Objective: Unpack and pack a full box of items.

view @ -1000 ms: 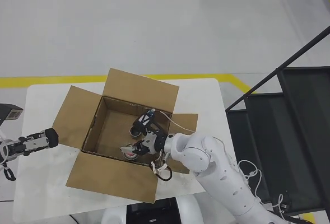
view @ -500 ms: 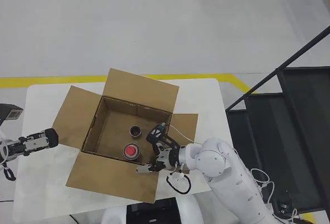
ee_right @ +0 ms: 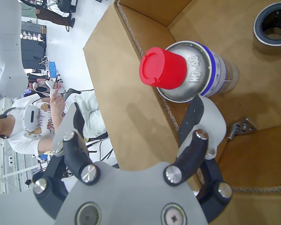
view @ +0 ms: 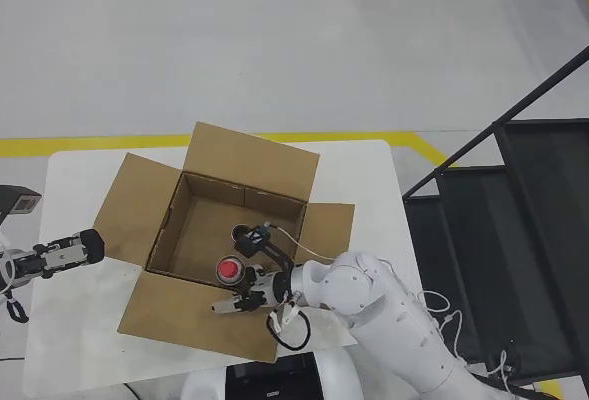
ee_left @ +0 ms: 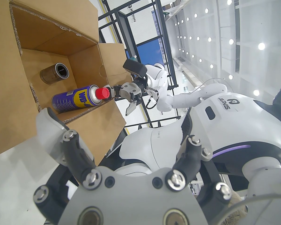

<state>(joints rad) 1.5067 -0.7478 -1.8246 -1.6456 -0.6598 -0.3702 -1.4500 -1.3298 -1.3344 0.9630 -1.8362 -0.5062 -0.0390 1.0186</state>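
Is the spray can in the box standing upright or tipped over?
Upright: the spray can stands on its base on the box floor, its red cap facing up in the top view.

Right arm (view: 359,285), lower centre of the top view: glossy white rounded shells, a thin white cable along it, a black cable loop under the wrist.
Right gripper (ee_right: 135,113): grey wrist plate, black link bars, silver screw heads. Its fingers (ee_right: 208,120) are black-padded with white backs.
Left arm (view: 4,265), left edge of the top view: black and white segments, white cables, a small grey box (view: 19,203) on a stalk.
Left gripper (view: 84,246): dark.
Torso shell (ee_left: 224,122): white with black panels, a purple stripe and dark lettering.
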